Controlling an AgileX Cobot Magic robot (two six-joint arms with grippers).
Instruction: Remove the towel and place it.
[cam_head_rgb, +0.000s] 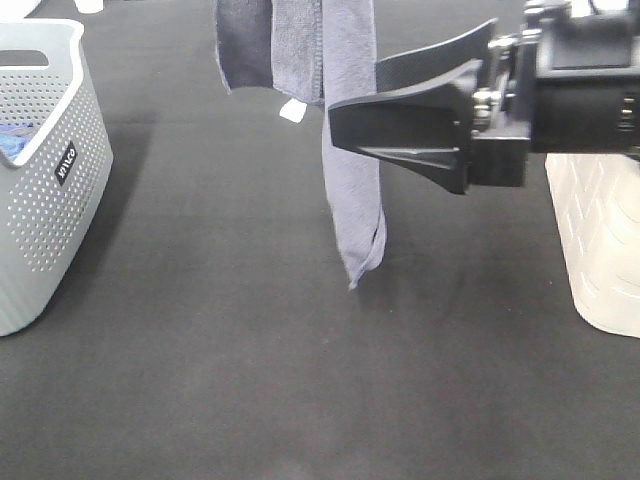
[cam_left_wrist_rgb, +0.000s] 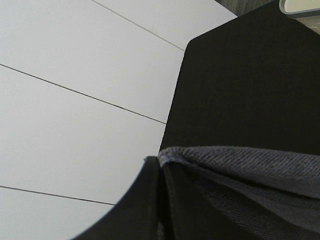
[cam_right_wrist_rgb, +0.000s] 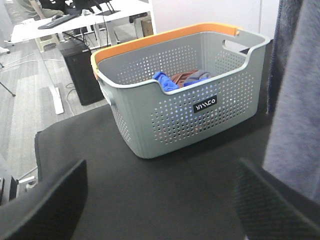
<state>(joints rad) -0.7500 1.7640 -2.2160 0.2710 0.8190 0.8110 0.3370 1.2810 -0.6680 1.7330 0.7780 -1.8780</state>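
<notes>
1. the fingers (cam_left_wrist_rgb: 137, 215) of the left gripper (cam_left_wrist_rgb: 161, 200) are pressed together on the hem of the towel (cam_left_wrist_rgb: 250, 170), holding it up by its top edge.
2. the right gripper (cam_head_rgb: 355, 88) has its fingers spread wide with nothing between them. its wrist view shows only bare table (cam_right_wrist_rgb: 150, 190) in the gap.
3. the towel hangs as a long narrow strip with its long axis vertical. its low tip is near the table, and i cannot tell whether it touches.
4. the relation that matters: the strip lies just ahead of the right gripper and off toward one finger's side, not yet in the gap. that arm is the nearer free one. i judge it needs to shift sideways and forward so the spread fingers straddle the strip across its width.
</notes>
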